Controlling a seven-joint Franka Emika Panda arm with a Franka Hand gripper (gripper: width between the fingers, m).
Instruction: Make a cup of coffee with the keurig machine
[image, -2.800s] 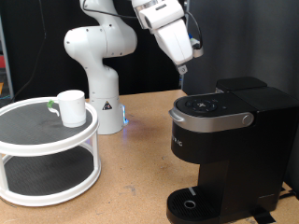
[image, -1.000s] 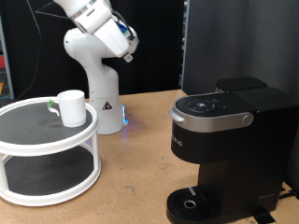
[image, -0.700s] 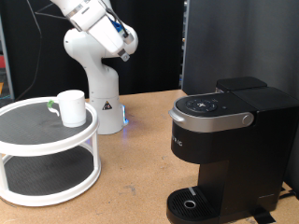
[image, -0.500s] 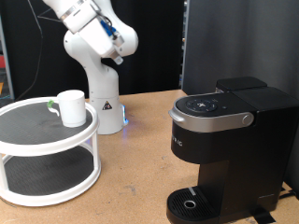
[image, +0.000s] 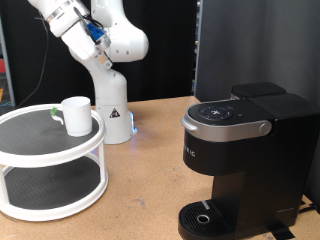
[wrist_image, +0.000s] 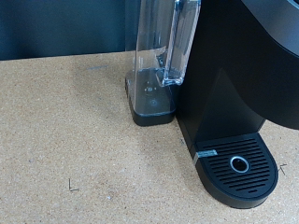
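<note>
The white cup (image: 77, 115) stands upright on the top shelf of a round white two-tier stand (image: 50, 150) at the exterior view's left. The black keurig machine (image: 245, 160) stands at the right with its lid down and nothing on its drip tray (image: 205, 217). My gripper (image: 102, 58) is high up at the top left, above and a little right of the cup, touching nothing. Its fingers are too small to read and do not show in the wrist view. That view shows the machine's side (wrist_image: 234, 75), its clear water tank (wrist_image: 163, 51) and its drip tray (wrist_image: 238, 168).
The arm's white base (image: 110, 100) stands behind the stand, on the brown cork tabletop (image: 145, 190). A dark panel (image: 250, 40) rises behind the machine. The stand's lower shelf (image: 45, 185) holds nothing that I can see.
The arm has swung from above the machine's lid across to the exterior view's upper left, over the stand. The cup and the machine have not moved.
</note>
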